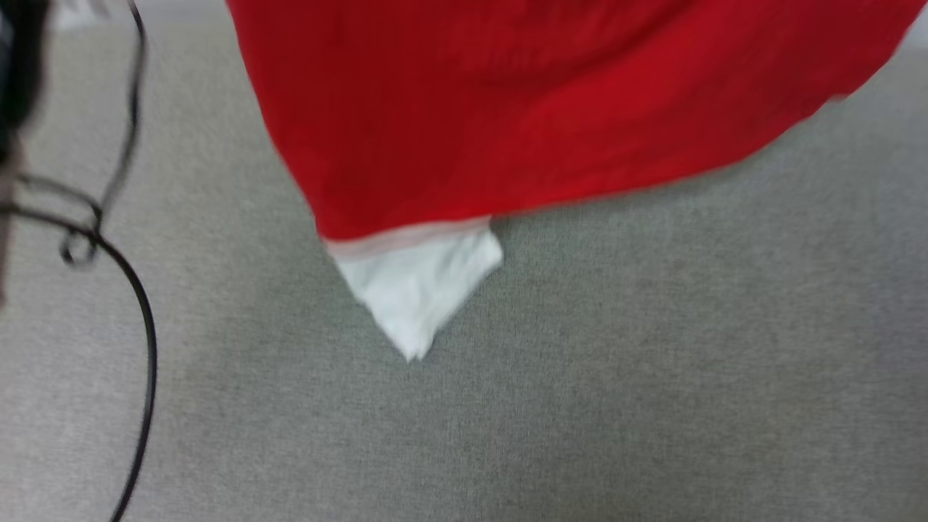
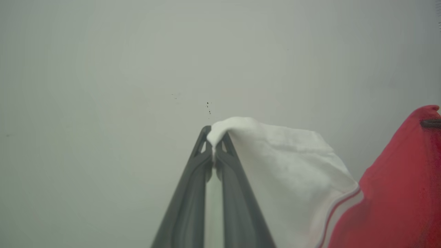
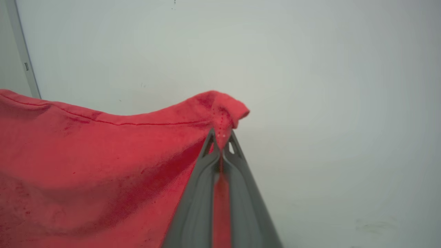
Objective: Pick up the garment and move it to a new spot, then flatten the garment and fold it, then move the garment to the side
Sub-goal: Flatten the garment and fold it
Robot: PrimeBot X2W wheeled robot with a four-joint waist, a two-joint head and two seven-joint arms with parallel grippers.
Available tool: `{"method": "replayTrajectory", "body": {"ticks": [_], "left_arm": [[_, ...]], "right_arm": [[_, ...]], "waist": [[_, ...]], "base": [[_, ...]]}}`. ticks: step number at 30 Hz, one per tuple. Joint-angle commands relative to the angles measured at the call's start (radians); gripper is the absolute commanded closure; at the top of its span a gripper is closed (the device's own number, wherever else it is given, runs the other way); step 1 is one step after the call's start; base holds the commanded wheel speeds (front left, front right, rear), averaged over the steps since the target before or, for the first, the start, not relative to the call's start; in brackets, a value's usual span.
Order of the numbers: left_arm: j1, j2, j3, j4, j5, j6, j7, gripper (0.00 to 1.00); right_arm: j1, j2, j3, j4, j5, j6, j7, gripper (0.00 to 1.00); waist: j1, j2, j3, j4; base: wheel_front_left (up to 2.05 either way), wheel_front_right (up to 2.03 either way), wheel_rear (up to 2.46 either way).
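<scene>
the red jersey-style t-shirt with white short sleeves (image 1: 507,109) is off the ground, slung between the two arms above a grey woven surface (image 1: 652,377) that may be floor or table covering; the blur does not let me say which. the left fingers (image 2: 193,193) are closed together on the tip of one white sleeve (image 2: 286,162), and the red body falls away to the right of them in the left wrist view. the right fingers (image 3: 201,193) are pressed shut on a bunched red corner with a stitched hem, and the cloth spreads to the left of them in the right wrist view. the shirt's long axis therefore runs from one grip to the other, across the robot's front, with the slack sagging between and below. both wrist views look past the cloth at a pale plain wall (image 3: 327,86), so the fingers seem to point outward, not down. in the head view a second white sleeve (image 1: 420,290) dangles in a point from the red edge and is the lowest part; whether it touches the surface i cannot tell. a thin black cable (image 1: 148,341) loops at the left, well apart from the cloth. neither arm is nearer: each holds one end, so laying the shirt down likely calls for both to lower evenly, the grips kept apart so the span does not collapse.
</scene>
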Motion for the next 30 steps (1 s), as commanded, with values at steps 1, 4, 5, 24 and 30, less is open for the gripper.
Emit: {"method": "replayTrajectory", "body": {"ticks": [1,4,5,24,30], "left_arm": [[-0.087,-0.006,-0.007,0.052,0.019,-0.015,0.003,1.00],[-0.237,-0.021,-0.014,0.151,0.041,-0.039,0.007,1.00],[-0.284,-0.029,-0.017,0.184,0.047,-0.047,0.006,1.00],[-0.716,-0.091,-0.059,0.602,0.087,-0.133,-0.093,1.00],[-0.634,-0.096,-0.078,0.659,0.070,-0.146,-0.150,1.00]], "right_arm": [[-0.085,0.012,-0.006,0.031,-0.036,-0.001,-0.009,1.00],[-0.220,0.027,0.004,0.093,-0.090,-0.001,-0.019,1.00],[-0.264,0.032,0.008,0.117,-0.107,-0.001,-0.024,1.00],[-0.728,0.117,0.156,0.576,-0.177,-0.001,-0.265,1.00],[-0.669,0.116,0.249,0.640,-0.115,-0.001,-0.322,1.00]], "waist": [[-0.0001,0.0000,0.103,0.006],[-0.0001,0.0000,0.162,0.007],[-0.0001,0.0000,0.178,0.007],[-0.0001,0.0000,0.311,0.008],[-0.0001,0.0000,0.333,0.008]], "base": [[0.00,0.00,0.00],[0.00,0.00,0.00],[0.00,0.00,0.00],[0.00,0.00,0.00],[0.00,0.00,0.00]]}}
